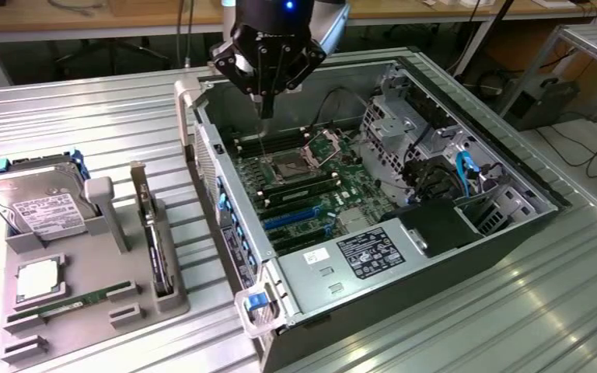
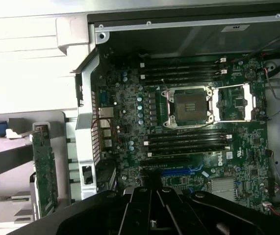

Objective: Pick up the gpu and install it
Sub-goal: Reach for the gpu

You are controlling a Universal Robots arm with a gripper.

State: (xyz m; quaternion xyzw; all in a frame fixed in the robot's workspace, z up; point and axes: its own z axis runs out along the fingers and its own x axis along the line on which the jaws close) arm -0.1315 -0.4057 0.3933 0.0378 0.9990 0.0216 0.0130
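the gray metal tabletop point(image 1: 102, 116) with long ridges takes up most of the exterior view. on it sits a big open computer case point(image 1: 403, 318), lying on its side, from the middle of the picture out to 4 o'clock. inside the case lies the green main board point(image 1: 309, 179), with blue slots point(image 1: 293, 217) at its 6 o'clock end and an open chip socket point(image 1: 290, 167) near the middle.

at 8 o'clock of the case, just beside it, a gray holder point(image 1: 81, 326) rests on the tabletop. a silver hard drive point(image 1: 34, 206) with a white label stands in the holder's 10 o'clock part.

the robot's black hand point(image 1: 267, 109) hangs over the 12 o'clock end of the case, above the main board. its fingers are closed together and hold nothing.

the gpu point(image 1: 153, 233) is a thin dark card. it stands on its edge in the holder, along the side nearest the case, at 9 o'clock of the case. it is well apart from the hand and is not yet in the case.

a long green memory stick point(image 1: 71, 301) lies flat in the holder at 7 o'clock of the gpu. a small square chip point(image 1: 37, 281) sits just beside it, at its 11 o'clock.
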